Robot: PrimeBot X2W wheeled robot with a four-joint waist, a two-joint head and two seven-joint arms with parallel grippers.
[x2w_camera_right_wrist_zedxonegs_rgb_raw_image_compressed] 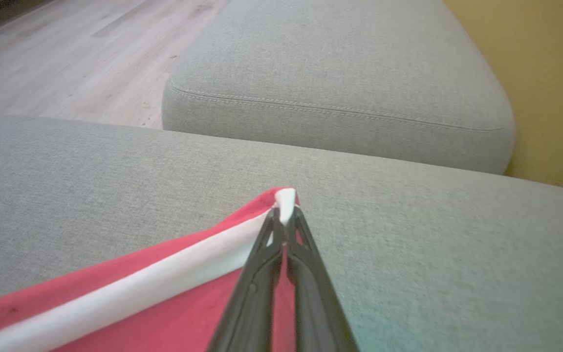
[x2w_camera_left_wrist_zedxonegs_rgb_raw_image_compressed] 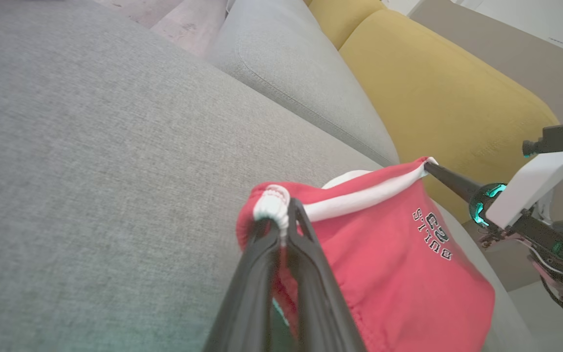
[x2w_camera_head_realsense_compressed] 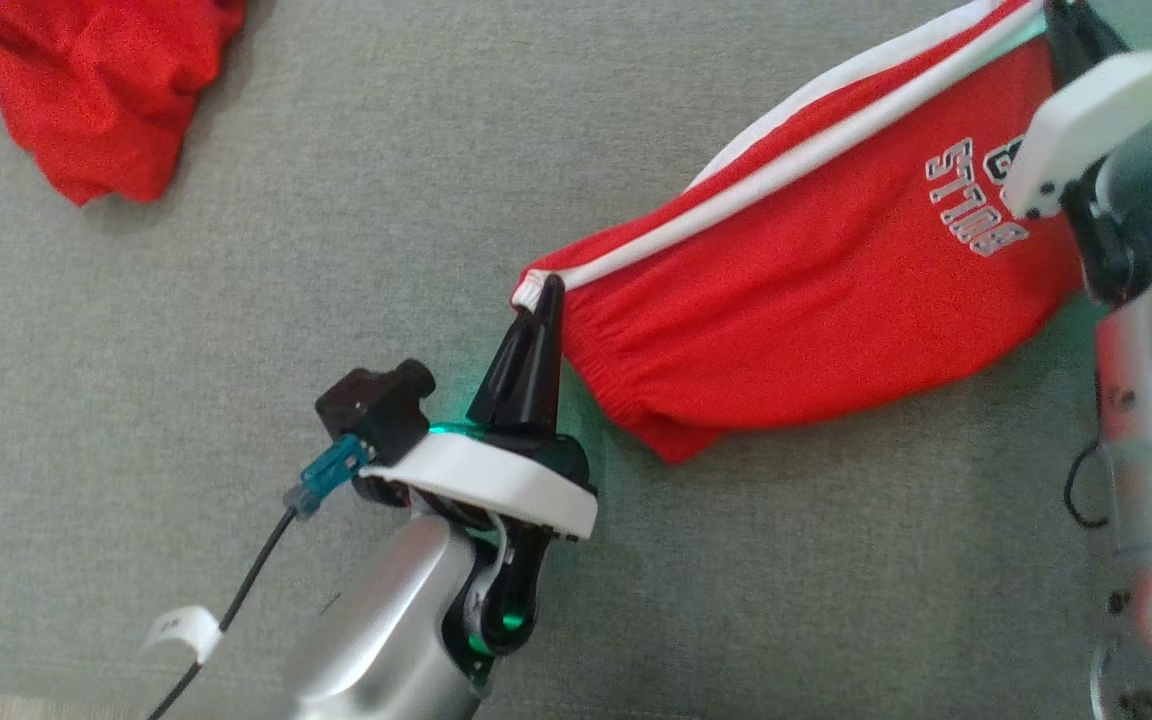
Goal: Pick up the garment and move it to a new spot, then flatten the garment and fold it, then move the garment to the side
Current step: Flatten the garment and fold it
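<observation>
Shorts [x2w_camera_head_realsense_compressed: 816, 300], red with a white stripe [x2w_camera_head_realsense_compressed: 796, 158], are held stretched between the two grippers above the grey cushion [x2w_camera_head_realsense_compressed: 236, 350]. Their sagging lower edge comes near the fabric, but whether it touches cannot be told.

At the far left a second red cloth [x2w_camera_head_realsense_compressed: 96, 90] is seen crumpled, well apart from the work. Next, the left gripper [x2w_camera_head_realsense_compressed: 543, 292] is found with its fingers pressed together on the gathered white end of the stripe. Toward the right the shorts widen into a deep panel, and the printed lettering [x2w_camera_head_realsense_compressed: 976, 200] is turned upside down in the head view. At the far right the right gripper [x2w_camera_right_wrist_zedxonegs_rgb_raw_image_compressed: 285, 212] is clamped on the other end of the same stripe.

The two ends are probably gripped so that the cloth is pulled straight along one edge and the wrinkles are drawn out by its own weight. It is judged that the carrying step is in hand, since the shorts are not yet laid flat. A slip of the thin stripe from either grip is to be feared if the pull is increased.
</observation>
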